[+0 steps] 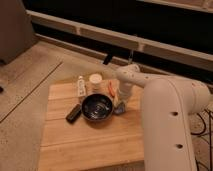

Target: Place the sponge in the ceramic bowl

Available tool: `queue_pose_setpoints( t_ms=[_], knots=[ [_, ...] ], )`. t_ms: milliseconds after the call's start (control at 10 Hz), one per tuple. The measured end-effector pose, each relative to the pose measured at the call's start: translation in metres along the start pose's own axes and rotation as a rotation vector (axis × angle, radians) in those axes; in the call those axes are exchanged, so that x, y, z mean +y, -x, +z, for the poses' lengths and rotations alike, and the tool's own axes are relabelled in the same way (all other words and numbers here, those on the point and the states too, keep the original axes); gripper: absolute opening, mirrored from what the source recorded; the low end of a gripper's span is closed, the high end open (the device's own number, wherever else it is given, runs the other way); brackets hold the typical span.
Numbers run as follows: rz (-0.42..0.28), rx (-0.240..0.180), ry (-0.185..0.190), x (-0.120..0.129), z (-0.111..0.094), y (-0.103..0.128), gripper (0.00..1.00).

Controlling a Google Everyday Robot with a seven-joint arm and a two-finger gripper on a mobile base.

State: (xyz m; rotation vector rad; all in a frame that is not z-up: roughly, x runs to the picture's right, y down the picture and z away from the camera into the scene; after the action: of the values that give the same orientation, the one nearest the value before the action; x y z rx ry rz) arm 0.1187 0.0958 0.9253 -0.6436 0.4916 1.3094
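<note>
1. One relation decided the coming move: the sponge (119,108) lay on the wooden table (90,145) just beside the ceramic bowl (97,109), on the bowl's right side as the camera saw it, and outside its rim.
2. One arm reached down from the right, and its gripper (121,100) stood directly over the sponge, at it or touching it; we could not say which.
3. We could not tell whether the gripper was apart, together or clamped on the sponge, because the wrist covered that place.
4. Only a small blue-grey part of the sponge showed below the gripper, so we could not tell its long axis.
5. Inside the bowl we saw only its shiny dark surface; no sponge lay in it.
6. In our judgement the sponge had only a short way to travel, to the left in the camera view and over the near rim, provided that the grip on it was secure.
7. Four other things were around: a flat black bar (73,113) just left of the bowl, a white-lidded jar (95,80) and a small white bottle (80,86) behind it, and an orange item (111,89) near the arm.
</note>
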Motion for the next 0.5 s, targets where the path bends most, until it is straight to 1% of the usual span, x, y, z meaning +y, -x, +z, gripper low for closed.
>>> queue_pose_setpoints(
  t_ms=[100, 200, 300, 500],
  knots=[
    [-0.001, -0.006, -0.017, -0.003, -0.006, 0.001, 0.0],
    [-0.002, -0.02, -0.035, -0.001, -0.022, 0.004, 0.0],
    [-0.007, -0.034, -0.04, 0.003, -0.032, 0.007, 0.0],
    [-0.035, -0.076, -0.031, 0.02, -0.053, 0.016, 0.0]
  ],
)
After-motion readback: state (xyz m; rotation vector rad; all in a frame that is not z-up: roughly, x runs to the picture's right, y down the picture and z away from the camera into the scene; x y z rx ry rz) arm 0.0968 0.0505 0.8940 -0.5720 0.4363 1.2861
